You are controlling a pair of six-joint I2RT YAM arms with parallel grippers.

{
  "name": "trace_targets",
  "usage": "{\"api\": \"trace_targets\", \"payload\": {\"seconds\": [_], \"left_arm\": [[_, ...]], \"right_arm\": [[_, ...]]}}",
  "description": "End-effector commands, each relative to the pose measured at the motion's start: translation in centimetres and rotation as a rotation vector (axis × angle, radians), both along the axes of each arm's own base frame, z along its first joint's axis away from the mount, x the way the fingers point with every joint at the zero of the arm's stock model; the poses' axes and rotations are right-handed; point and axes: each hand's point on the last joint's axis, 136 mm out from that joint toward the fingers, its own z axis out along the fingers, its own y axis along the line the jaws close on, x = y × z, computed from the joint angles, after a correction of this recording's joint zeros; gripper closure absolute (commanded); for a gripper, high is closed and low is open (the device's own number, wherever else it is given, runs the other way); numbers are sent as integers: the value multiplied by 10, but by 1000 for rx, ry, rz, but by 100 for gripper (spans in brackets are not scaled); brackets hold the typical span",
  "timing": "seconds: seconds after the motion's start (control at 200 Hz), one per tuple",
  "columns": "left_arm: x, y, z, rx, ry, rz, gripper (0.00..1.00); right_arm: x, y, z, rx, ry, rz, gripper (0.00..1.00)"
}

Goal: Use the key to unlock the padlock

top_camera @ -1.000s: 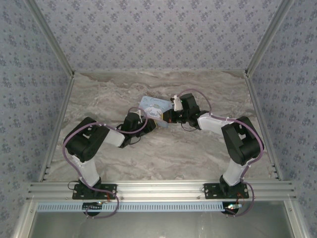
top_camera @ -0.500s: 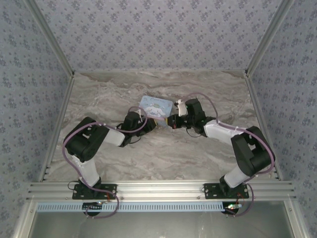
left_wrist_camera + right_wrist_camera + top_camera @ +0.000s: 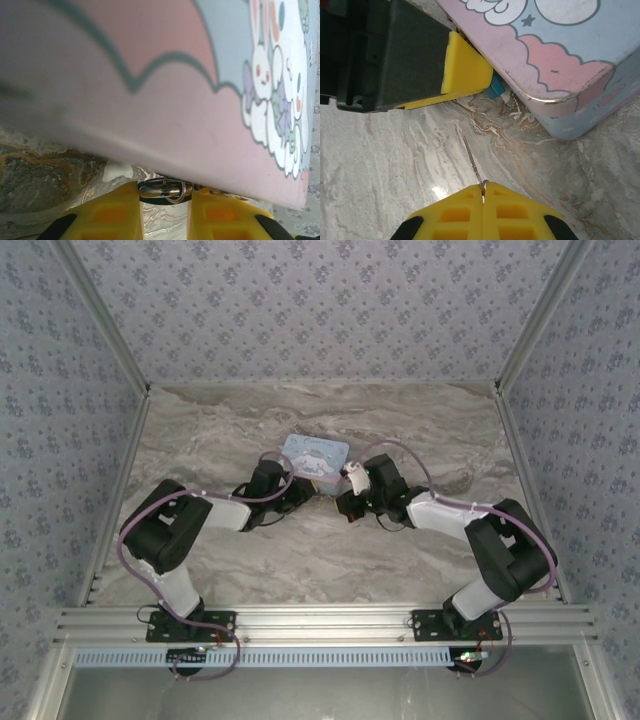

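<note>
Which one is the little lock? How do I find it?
Find the light-blue cartoon tin mid-table. At its near edge the left gripper pinches the padlock between yellow fingers. It is tiny and teal with a silvery loop, far smaller than the tin.

Two pincers [image 3: 165, 197] [image 3: 483, 192], one tin [image 3: 570, 55], one padlock [image 3: 496, 90], one key [image 3: 471, 159].

Teal padlock [image 3: 496, 90], pink-clouded pale-blue cartoon tin [image 3: 560, 45], yellow end effector fingers [image 3: 465, 70], grey-veined marble table [image 3: 395, 150].
</note>
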Motion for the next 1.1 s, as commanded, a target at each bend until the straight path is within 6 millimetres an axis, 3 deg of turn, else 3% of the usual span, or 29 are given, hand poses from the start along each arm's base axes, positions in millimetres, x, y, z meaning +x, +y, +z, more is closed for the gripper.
{"api": "trace_targets", "payload": {"seconds": [0.0, 0.51, 1.094], "left_arm": [[0, -11, 25, -77, 8, -12, 78], [-7, -17, 34, -84, 49, -19, 80], [-12, -18, 40, -46, 92, -24, 81]], "right_arm": [[1, -3, -10, -68, -57, 19, 100], [11, 7, -27, -147, -127, 59, 100], [19, 13, -30, -141, -190, 50, 100]]}}
